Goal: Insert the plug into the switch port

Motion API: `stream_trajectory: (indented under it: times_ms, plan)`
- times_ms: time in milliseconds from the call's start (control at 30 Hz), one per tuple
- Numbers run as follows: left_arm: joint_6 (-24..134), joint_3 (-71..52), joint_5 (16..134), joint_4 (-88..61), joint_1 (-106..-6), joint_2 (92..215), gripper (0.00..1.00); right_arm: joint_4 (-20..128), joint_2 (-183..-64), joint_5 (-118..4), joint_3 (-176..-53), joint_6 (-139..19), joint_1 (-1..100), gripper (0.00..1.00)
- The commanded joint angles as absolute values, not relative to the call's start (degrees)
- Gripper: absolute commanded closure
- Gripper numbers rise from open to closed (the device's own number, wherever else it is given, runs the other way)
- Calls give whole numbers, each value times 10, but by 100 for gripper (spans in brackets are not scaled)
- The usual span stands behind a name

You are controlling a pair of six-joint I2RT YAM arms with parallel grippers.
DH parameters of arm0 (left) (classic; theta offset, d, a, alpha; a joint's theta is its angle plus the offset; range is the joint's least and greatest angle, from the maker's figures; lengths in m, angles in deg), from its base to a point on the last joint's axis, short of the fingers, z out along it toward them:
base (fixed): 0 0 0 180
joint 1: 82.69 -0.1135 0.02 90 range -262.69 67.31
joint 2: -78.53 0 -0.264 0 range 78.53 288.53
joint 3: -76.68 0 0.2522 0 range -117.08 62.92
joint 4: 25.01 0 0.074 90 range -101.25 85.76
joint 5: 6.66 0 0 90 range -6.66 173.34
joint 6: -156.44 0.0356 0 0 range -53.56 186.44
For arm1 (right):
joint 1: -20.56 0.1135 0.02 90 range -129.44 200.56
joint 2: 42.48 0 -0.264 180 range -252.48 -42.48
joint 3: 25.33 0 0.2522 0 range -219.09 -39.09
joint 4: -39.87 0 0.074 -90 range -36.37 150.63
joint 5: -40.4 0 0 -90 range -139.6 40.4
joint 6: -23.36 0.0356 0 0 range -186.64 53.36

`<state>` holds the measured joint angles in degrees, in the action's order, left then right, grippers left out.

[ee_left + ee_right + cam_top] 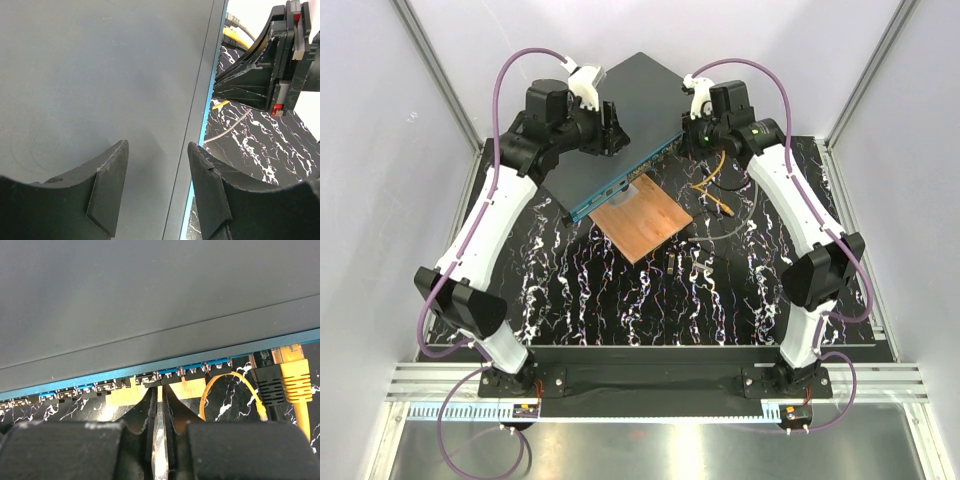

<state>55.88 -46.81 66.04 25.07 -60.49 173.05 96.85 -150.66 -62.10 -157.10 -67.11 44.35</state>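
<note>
The black marbled table (620, 300) is carrying the switch (620, 110), which is lying flat at the far side with its blue face (125, 372) of sockets turned toward the right arm. A brown board (645, 225) is poking out from under that blue face.

The left gripper (157, 167) is hanging over the switch's top, close to the blue edge. Its fingers are standing about half apart with nothing between them. The views are not showing whether they are touching the lid.

The right gripper (160, 405) is sitting right at the switch's blue face. Its fingers are drawn narrow, with a thin pale sliver of board and table visible between them, though too little is showing to be sure whether they are holding the plug. Further along the face, a black connector (267, 382) and a yellow connector (296, 380) are sitting in ports.

The step in hand looks like lining up and pushing home. Doing it well probably means:
- squaring the plug to the switch's face;
- aiming it at a socket opening rather than at a divider;
- driving it straight in without twisting;
- having the left gripper press down on the switch so the box is not sliding away.
</note>
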Motion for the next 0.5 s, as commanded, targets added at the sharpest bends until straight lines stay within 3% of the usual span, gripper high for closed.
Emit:
stream_trajectory:
  times_ms: [0,67,267,467]
  plan:
    - [560,-469,652,222,-612,1730,44,809,-1538,-605,-1624,-659,459,88]
    - [562,-469,651,222,-612,1731,44,814,-1538,-609,-1623,-664,460,88]
    - [578,-468,639,235,-619,1714,41,864,-1459,-659,-1549,-727,455,75]
    - [568,-429,586,225,-643,1667,35,957,-1340,-751,-1440,-795,432,46]
